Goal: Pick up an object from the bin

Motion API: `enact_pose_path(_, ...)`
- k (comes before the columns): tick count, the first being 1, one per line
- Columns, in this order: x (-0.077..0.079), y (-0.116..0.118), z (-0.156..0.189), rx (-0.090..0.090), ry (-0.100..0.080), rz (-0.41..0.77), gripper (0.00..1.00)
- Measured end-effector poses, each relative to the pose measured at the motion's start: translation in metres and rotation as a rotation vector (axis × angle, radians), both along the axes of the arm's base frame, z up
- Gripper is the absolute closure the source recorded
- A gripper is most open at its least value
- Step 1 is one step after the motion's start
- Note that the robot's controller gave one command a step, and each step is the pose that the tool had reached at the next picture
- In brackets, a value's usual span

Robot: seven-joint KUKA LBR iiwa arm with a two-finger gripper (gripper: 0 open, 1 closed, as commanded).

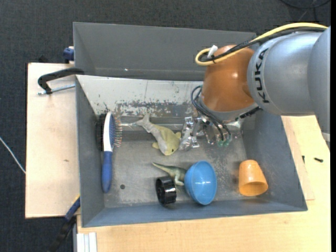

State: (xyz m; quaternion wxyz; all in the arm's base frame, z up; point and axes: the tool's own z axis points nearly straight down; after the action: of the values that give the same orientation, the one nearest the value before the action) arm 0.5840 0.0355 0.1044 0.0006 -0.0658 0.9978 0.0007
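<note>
My gripper (pixel 190 138) hangs low in the middle of the bin, under the arm's orange cover, its metal fingers just right of a yellowish toy fish (pixel 164 137). The fish lies with its tail toward the back wall and its head beside the fingertips. Whether the fingers touch it is not clear. In front of the gripper sits a blue funnel-shaped cup (pixel 201 182) on its side, with a thin green lizard-like toy (pixel 170 170) next to it.
A blue-handled hairbrush (pixel 107 147) lies along the left wall. A small black cap (pixel 166 190) sits by the front wall, and an orange cup (pixel 251 178) lies at the front right. The arm covers the bin's back right part.
</note>
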Motion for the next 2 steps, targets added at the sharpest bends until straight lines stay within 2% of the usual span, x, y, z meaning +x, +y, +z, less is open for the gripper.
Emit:
enact_pose_path(1,0.0,0.023,0.114,0.001,-0.014,0.025,1.0)
enact_pose_path(2,-0.037,0.069,0.028,0.001,0.005,0.549,1.0)
